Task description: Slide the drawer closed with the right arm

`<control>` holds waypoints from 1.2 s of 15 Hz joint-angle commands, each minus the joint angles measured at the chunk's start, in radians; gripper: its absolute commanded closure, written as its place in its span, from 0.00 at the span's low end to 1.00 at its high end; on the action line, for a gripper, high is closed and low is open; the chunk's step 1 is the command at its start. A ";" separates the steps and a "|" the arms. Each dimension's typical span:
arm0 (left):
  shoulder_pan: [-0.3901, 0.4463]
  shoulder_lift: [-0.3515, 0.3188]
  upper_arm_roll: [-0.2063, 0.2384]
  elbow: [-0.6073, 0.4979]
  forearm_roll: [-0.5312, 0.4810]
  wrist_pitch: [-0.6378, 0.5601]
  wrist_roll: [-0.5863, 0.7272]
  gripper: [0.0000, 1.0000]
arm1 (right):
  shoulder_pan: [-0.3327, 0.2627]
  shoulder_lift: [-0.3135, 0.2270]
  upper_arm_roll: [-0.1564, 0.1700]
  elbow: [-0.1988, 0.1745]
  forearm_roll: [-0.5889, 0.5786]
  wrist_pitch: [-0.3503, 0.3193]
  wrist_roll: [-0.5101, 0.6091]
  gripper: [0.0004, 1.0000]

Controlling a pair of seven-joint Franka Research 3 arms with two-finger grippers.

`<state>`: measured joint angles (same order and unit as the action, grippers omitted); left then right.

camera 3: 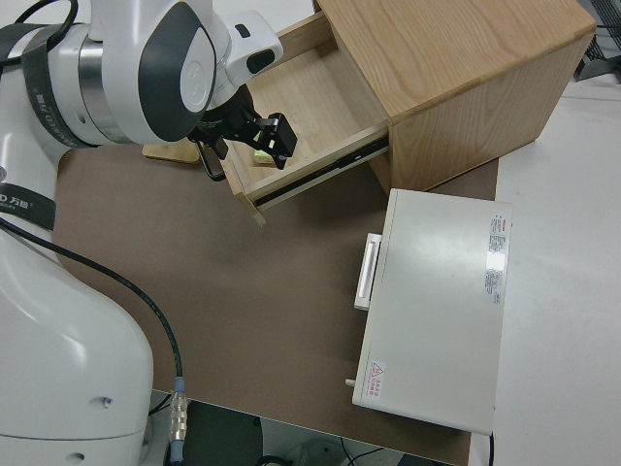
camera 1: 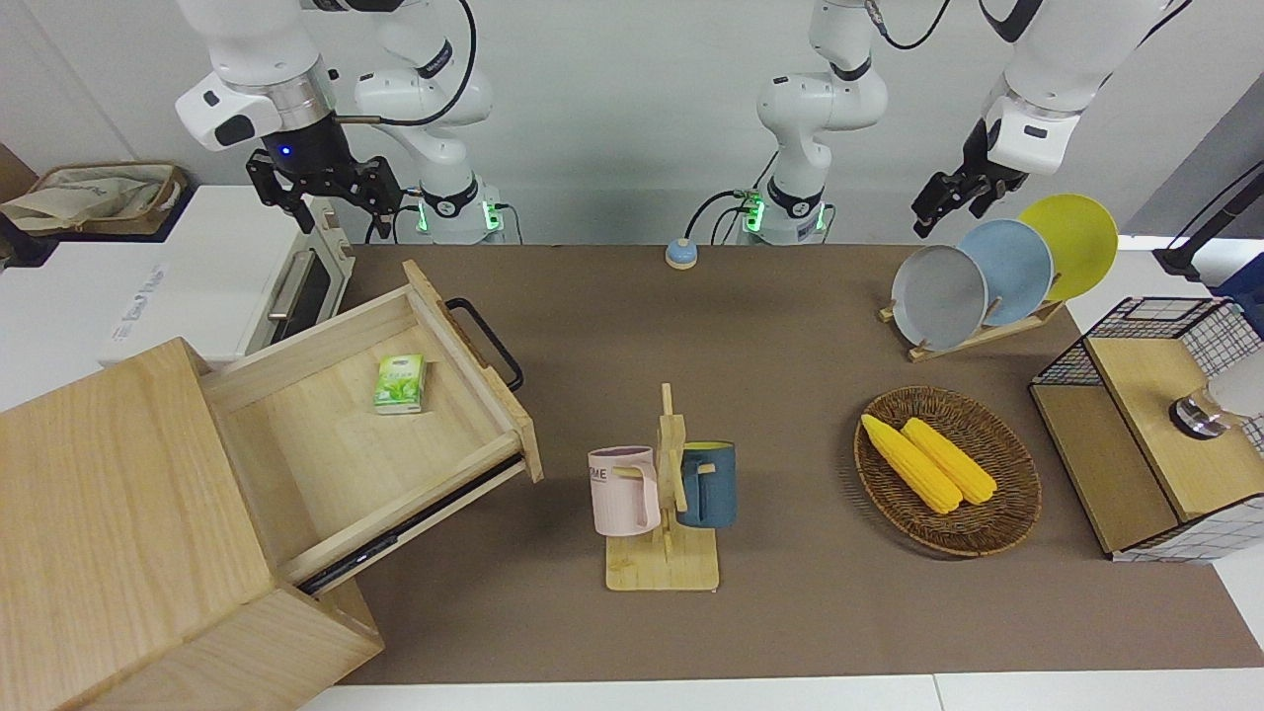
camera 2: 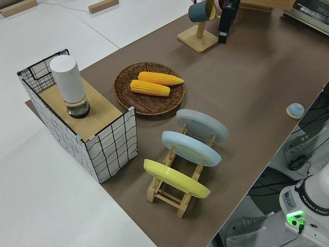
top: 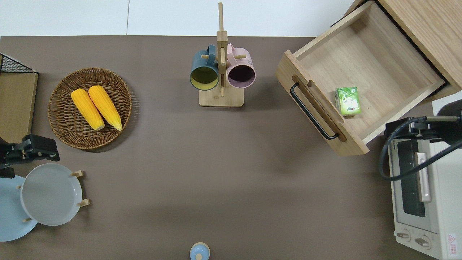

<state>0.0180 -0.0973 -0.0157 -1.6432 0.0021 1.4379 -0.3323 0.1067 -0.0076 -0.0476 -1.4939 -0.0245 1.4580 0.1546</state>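
The drawer [top: 364, 72] is pulled well out of the wooden box [camera 1: 118, 523] at the right arm's end of the table, with its black handle [top: 313, 112] facing the table's middle and a small green carton [top: 348, 101] lying inside. In the overhead view the toaster oven [top: 422, 195] is found at about five o'clock from the drawer and the mug stand [top: 221, 72] at nine o'clock. The right gripper [camera 1: 321, 188] is held in the air over the oven's corner nearest the drawer, its fingers spread and nothing gripped, while the left arm is parked.
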 commanded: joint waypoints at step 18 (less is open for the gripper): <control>-0.004 -0.009 0.005 0.000 -0.004 -0.002 0.010 0.01 | 0.014 -0.012 0.037 -0.023 0.009 0.016 0.317 0.98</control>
<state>0.0180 -0.0973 -0.0157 -1.6432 0.0021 1.4379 -0.3323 0.1128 -0.0076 -0.0341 -1.4940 -0.0245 1.4587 0.3157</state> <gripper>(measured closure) 0.004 0.974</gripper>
